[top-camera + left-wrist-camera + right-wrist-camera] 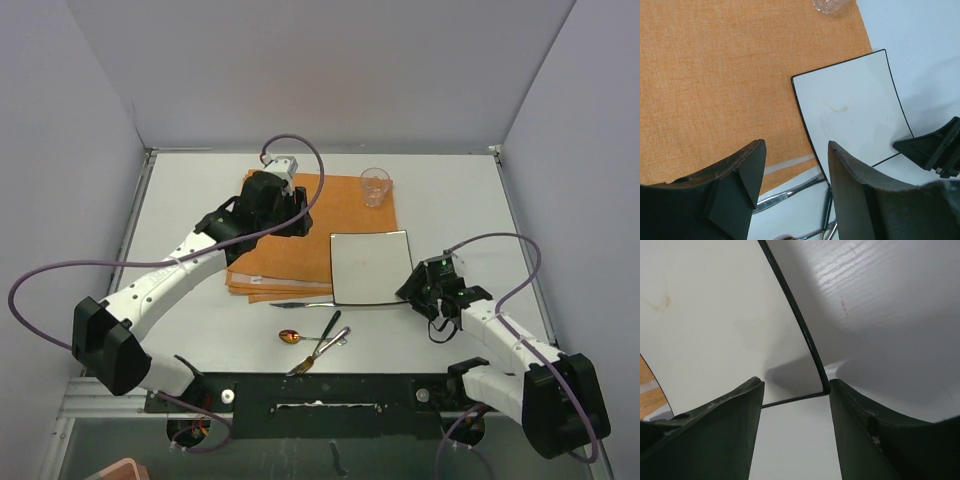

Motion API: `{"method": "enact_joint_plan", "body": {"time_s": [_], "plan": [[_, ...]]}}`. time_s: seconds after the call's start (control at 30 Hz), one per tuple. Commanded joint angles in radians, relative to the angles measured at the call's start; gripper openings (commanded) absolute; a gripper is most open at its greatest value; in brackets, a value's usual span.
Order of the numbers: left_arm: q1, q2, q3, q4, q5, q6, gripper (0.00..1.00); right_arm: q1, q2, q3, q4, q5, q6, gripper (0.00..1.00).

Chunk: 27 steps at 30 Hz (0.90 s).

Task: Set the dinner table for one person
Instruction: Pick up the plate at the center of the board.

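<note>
- Top view: the dinner table (455, 200) takes up the middle of the frame. An orange cloth (345, 205) serves as the mat, a square plate (370, 265) overlaps its right edge, a glass (375, 186) stands on its far corner, and loose cutlery (318, 340) lies nearer the bases, probably unsorted.
- Left wrist: the left gripper (796, 195) hovers above the cloth, fingers apart and empty.
- Right wrist: the right gripper (796, 387) has its fingers apart, bracketing the plate's corner, seemingly to shift it.
</note>
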Motion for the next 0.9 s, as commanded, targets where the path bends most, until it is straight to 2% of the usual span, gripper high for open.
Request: {"method": "enact_joint_plan", "body": {"time_s": [0.0,0.03,0.1,0.17,0.2,0.23,0.37,0.47,0.57,0.7,0.87], "plan": [[0.011,-0.092,0.009,-0.010,-0.031,0.017,0.51,0.022,0.047,-0.004,0.132,0.036,-0.006,0.55],[0.012,-0.104,-0.003,-0.015,-0.064,0.014,0.51,0.024,0.061,-0.003,0.150,0.034,-0.011,0.54],[0.030,-0.133,-0.045,-0.026,-0.148,-0.004,0.53,0.028,0.086,0.005,0.165,0.036,-0.020,0.43],[0.082,-0.149,-0.087,-0.055,-0.173,-0.045,0.55,0.034,0.106,0.018,0.164,0.040,-0.027,0.27],[0.116,-0.148,-0.107,-0.085,-0.172,-0.077,0.55,0.039,0.109,0.024,0.165,0.040,-0.031,0.10],[0.153,-0.141,-0.120,-0.113,-0.159,-0.109,0.55,0.045,0.107,0.024,0.171,0.039,-0.037,0.01],[0.273,-0.120,-0.216,-0.140,-0.106,-0.183,0.54,0.072,0.058,0.019,0.165,0.066,-0.036,0.00],[0.317,-0.075,-0.245,-0.136,-0.116,-0.200,0.51,0.077,0.020,0.022,0.144,0.079,-0.048,0.00],[0.348,0.003,-0.232,-0.130,-0.106,-0.201,0.47,0.078,-0.001,0.032,0.116,0.087,-0.064,0.00],[0.389,0.096,-0.226,-0.075,-0.074,-0.205,0.32,0.081,-0.027,0.041,0.093,0.089,-0.067,0.00],[0.418,0.223,-0.142,-0.061,-0.110,-0.187,0.30,0.086,-0.049,0.068,0.058,0.089,-0.083,0.00]]}}
